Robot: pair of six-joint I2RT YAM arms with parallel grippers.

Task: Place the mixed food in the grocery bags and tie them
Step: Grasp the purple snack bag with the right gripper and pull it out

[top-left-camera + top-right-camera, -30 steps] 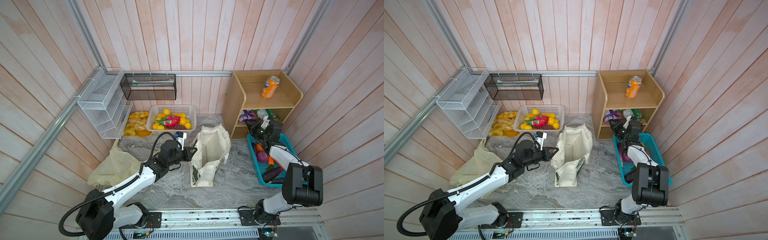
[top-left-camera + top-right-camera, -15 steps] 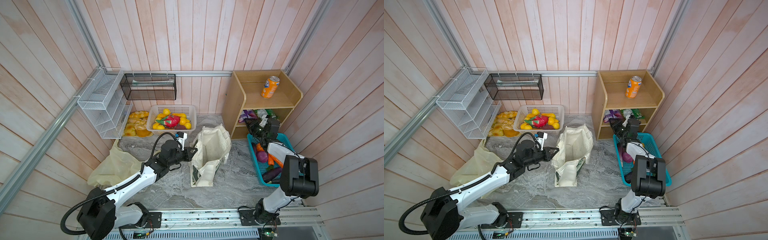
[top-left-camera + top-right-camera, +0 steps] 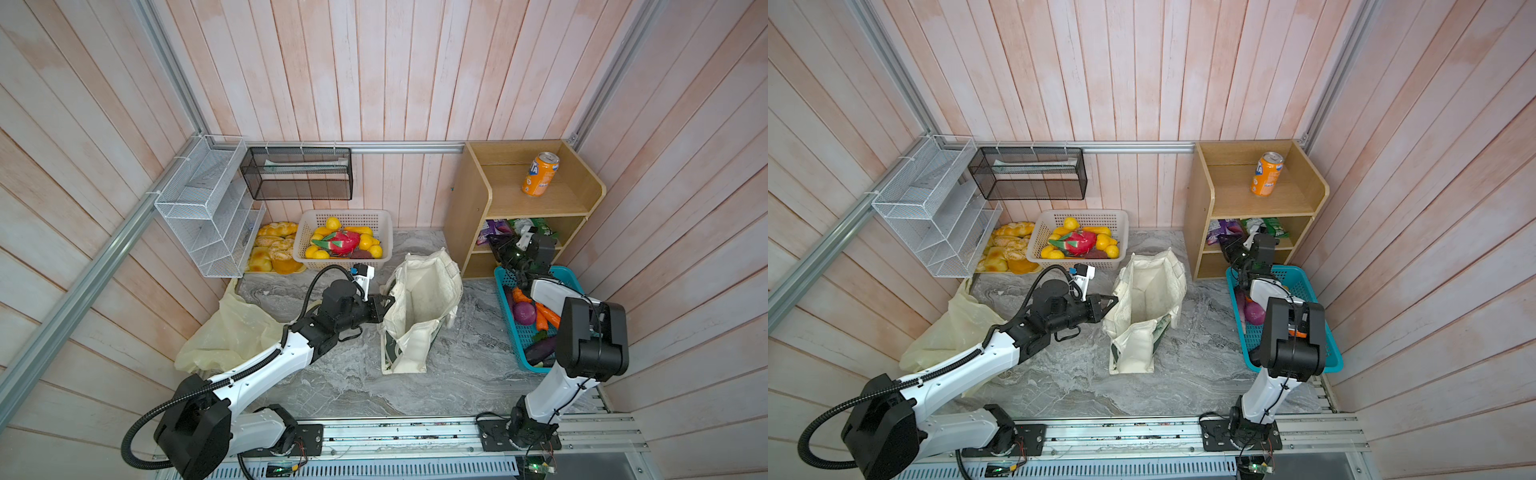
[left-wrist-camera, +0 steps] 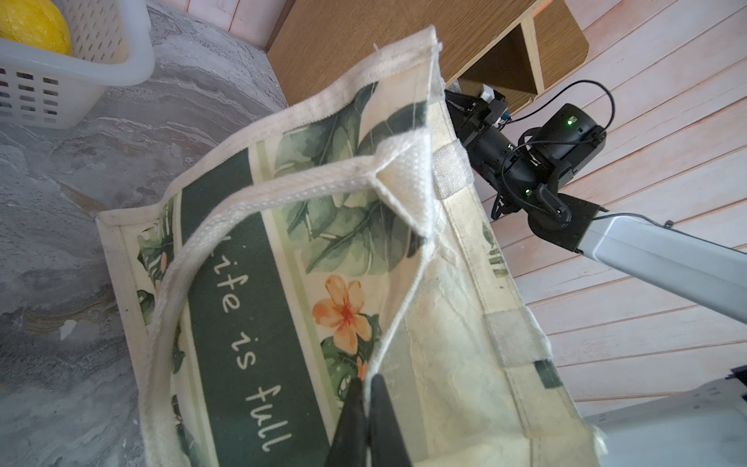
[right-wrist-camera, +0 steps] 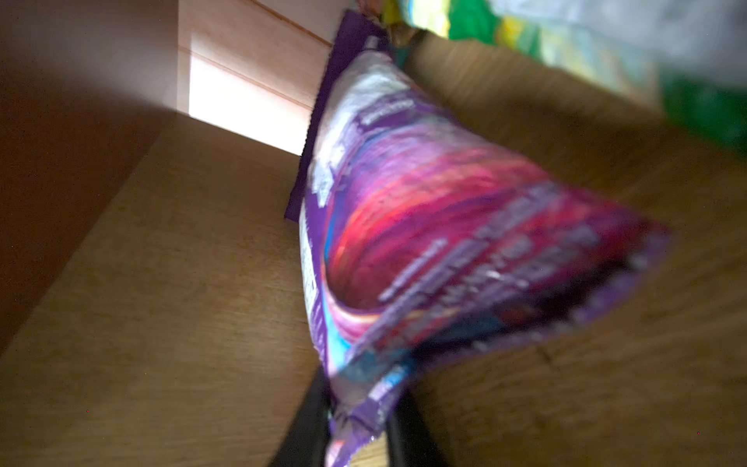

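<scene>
- Right hand (image 5: 357,408) pinched on end seam of purple crinkly foil snack packet (image 5: 444,242), lying on wooden shelf (image 5: 161,283).
- Packet likely light, puffy, slippery; grip crimped seam, not body.
- Left hand (image 4: 367,388) clamped on cream leaf-print canvas tote (image 4: 262,283) rim.

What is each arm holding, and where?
Left end effector pinches the canvas tote by its open rim; right end effector grips the purple snack packet by its near edge.

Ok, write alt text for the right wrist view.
A blurred purple packet sits on a wooden shelf, its near end pinched between the dark fingers of the right tool. A green packet lies beyond it.
</scene>
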